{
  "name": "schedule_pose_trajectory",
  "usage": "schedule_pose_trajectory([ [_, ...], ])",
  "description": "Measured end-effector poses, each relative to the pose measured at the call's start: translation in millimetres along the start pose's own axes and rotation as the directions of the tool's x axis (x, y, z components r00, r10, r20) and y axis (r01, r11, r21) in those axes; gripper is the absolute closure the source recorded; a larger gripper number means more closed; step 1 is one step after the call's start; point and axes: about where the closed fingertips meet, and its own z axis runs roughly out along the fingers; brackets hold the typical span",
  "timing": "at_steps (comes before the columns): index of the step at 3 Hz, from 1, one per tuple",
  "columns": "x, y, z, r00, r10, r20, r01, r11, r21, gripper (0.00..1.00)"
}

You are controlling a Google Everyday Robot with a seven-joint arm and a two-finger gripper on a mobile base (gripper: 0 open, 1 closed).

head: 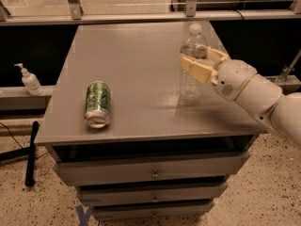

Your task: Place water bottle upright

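The water bottle (190, 84) is clear with a white cap and stands upright on the grey table (131, 51), near its right side. Its base looks to be on or just above the tabletop. My gripper (196, 57) comes in from the right on a white arm. Its tan fingers (194, 68) are closed around the bottle's middle, one on each side, hiding only the lower edge of the label band.
A green drinks can (98, 103) lies on its side at the table's front left. A white pump dispenser bottle (29, 79) stands on a ledge to the left. A black pole (30, 154) lies on the floor. Drawers (153, 173) sit below the tabletop. A rail runs behind.
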Motion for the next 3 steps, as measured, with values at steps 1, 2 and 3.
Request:
schedule_pose_trajectory([
  [1,0.3,1.4,-1.3,1.0,-0.026,-0.002,0.026,0.9995,-0.02,1.0],
  [2,2.6,4.2,-2.8,1.0,-0.031,0.003,0.031,0.9992,-0.025,1.0],
  [3,2.7,4.3,-2.9,1.0,-0.031,0.003,0.031,0.9992,-0.025,1.0],
])
